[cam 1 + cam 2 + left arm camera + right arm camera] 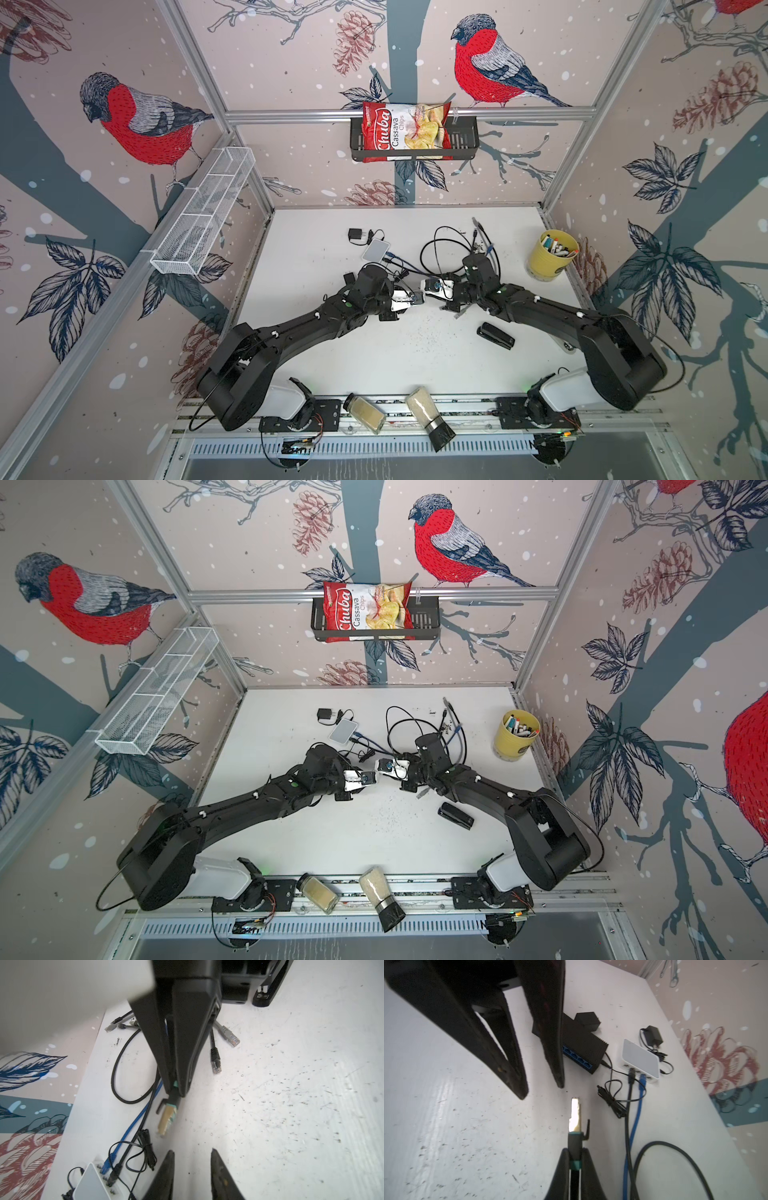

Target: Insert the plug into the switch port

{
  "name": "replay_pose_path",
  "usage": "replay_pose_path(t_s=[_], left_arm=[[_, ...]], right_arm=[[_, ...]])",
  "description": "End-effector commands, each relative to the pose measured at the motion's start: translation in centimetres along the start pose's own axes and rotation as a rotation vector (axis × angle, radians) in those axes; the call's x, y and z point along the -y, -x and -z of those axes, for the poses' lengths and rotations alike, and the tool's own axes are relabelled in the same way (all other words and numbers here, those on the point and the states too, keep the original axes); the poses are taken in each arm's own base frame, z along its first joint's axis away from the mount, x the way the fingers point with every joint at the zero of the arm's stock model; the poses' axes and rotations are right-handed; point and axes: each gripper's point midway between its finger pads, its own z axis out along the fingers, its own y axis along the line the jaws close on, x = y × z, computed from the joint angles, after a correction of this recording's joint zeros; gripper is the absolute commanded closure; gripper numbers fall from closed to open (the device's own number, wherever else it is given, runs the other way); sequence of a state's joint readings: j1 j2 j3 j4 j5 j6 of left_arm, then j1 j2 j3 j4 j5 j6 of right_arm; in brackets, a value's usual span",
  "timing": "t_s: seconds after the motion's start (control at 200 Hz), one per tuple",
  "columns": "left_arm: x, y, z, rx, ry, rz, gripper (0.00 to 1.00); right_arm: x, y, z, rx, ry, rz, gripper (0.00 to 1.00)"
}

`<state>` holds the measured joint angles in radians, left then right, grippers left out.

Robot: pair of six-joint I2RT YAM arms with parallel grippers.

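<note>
Right wrist view: right gripper (575,1150) pinching Ethernet plug (575,1113) by boot, left gripper (542,1088) hanging part-open, empty; plug possibly pivoting, missing white switch (376,250) port, mid-frame in a top view.

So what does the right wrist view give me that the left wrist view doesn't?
Only right wrist: the black ribbed switch with blue ports, lying beyond the open left tool. Only left wrist: a loose grey cable plug, a loose black cable plug and the black stapler. Both: the gold-tipped black plug clamped in the right tool, and the white flat switch with a blue cable and a black cable plugged in.
</note>
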<state>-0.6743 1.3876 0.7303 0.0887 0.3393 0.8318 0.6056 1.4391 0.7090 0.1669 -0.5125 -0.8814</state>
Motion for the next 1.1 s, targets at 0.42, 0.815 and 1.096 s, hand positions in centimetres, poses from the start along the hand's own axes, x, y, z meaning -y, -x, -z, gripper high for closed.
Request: replay_pose_path(t_s=[0.42,0.815,1.096], left_arm=[[-4.3,2.3,0.7,0.068,-0.130,0.436,0.74],[-1.9,2.7,0.7,0.058,-0.334,0.506,0.74],[-2.1,3.0,-0.2,0.072,-0.377,0.536,0.74]], right_arm=[[0.8,1.2,0.6,-0.015,-0.195,0.253,0.98],[1.4,1.3,0.9,-0.031,-0.255,0.288,0.98],[1.3,1.6,1.1,-0.018,-0.267,0.301,0.98]])
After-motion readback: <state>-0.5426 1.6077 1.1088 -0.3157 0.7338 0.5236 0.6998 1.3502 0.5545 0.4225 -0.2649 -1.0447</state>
